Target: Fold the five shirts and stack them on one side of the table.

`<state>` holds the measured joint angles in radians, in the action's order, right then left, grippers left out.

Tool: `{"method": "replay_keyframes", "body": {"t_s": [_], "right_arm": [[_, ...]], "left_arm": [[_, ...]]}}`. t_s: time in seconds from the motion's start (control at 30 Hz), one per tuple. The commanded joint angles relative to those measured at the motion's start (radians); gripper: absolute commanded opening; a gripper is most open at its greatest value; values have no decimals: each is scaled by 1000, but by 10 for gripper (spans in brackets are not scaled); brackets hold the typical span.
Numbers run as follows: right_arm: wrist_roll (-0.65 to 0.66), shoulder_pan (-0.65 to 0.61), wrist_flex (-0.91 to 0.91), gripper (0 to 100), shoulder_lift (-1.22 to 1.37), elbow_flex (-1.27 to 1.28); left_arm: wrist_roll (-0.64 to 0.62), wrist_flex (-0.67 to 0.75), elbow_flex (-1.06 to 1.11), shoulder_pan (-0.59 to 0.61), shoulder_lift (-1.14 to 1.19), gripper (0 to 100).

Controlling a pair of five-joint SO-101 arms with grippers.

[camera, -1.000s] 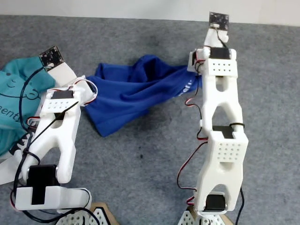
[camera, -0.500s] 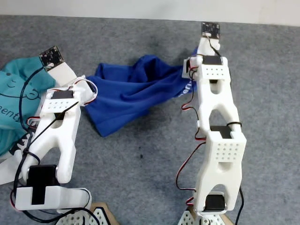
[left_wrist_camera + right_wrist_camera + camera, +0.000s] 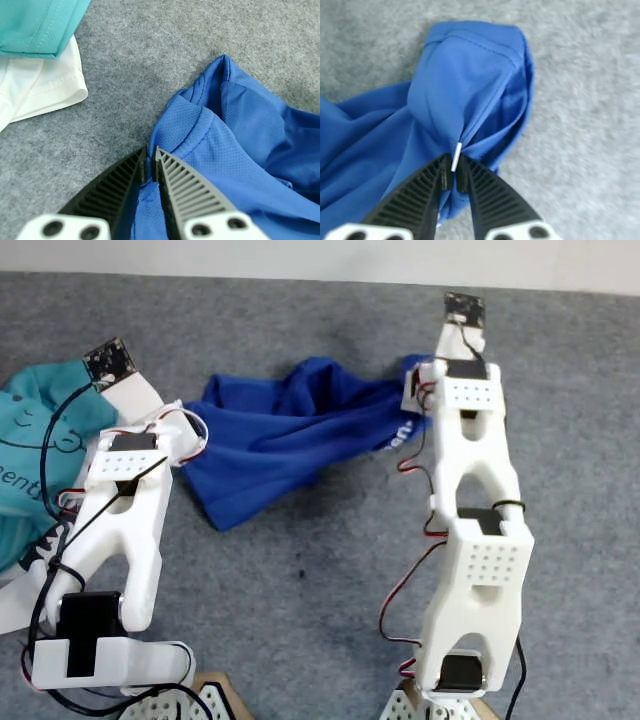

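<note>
Blue shirt (image 3: 285,435) lies crumpled on the grey table (image 3: 300,580), stretched between the two arms at mid-table toward the far edge. Left gripper (image 3: 149,154) has its fingers pinched nearly closed on a hemmed edge of the shirt at its left end, with cloth caught between the tips. Right gripper (image 3: 454,162) is clamped on a bunched fold at the shirt's right end, fingers tight together and fabric gathered up into them. Teal shirt (image 3: 30,435) sits at the left side of the table, beside the left arm (image 3: 125,510). White shirt (image 3: 42,90) lies under the teal one's edge, apart from the blue shirt.
</note>
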<state>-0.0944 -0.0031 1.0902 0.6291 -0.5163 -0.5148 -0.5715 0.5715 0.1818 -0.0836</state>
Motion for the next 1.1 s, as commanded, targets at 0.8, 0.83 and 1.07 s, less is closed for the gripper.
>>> {"method": "replay_keyframes", "body": {"t_s": [0.8,0.83,1.07], "right_arm": [[157,150,668,118,-42,-429],[155,145,668,107,-42,-427],[161,137,673,65,-51,-325]], "left_arm": [[-3,14,-24,2,-2,7],[-3,14,-24,2,-2,7],[-3,14,-24,2,-2,7]]}}
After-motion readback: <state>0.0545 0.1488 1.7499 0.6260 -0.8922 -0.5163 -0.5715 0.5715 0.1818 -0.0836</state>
